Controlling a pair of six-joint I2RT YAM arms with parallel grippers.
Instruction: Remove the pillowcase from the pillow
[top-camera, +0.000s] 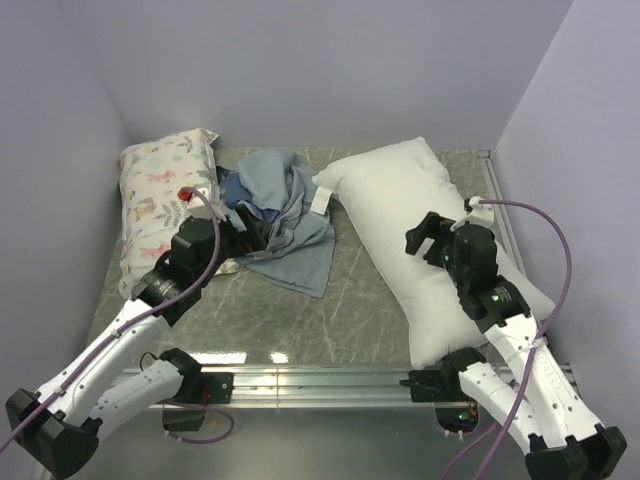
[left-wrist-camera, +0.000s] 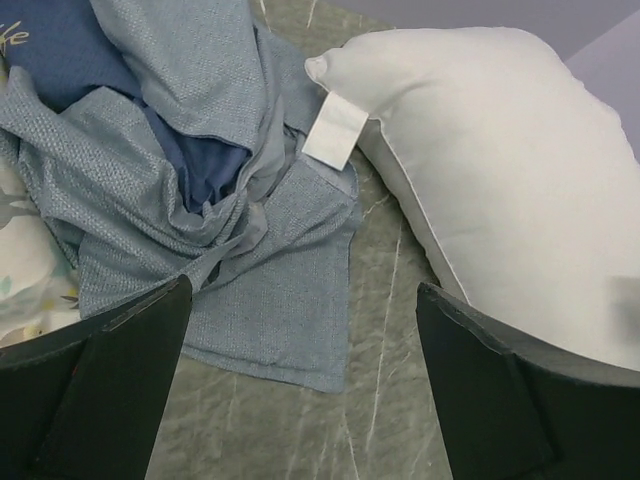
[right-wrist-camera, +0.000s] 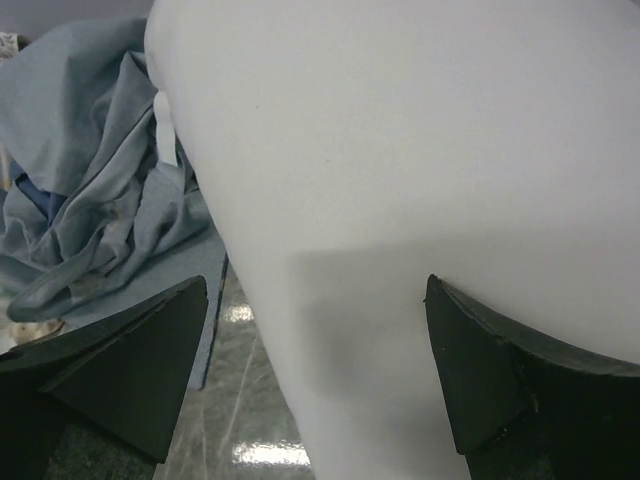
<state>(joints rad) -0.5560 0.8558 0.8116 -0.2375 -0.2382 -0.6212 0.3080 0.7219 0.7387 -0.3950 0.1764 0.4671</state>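
While the left claw (top-camera: 243, 232) and right claw (top-camera: 428, 235) stand released and empty, the pillowcase (top-camera: 285, 215) lies crumpled on the bench (top-camera: 300, 320) just left of the pillow (top-camera: 400, 190), fully off it; right claw over the pillow.

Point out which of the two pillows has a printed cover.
The smaller floral pillow at the left wall; the large pillow on the right is plain white.

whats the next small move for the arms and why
Probably back both hands off and stop: the pillow lies bare, the pillowcase sits crumpled beside it, and the left hand and right hand are open, holding nothing.
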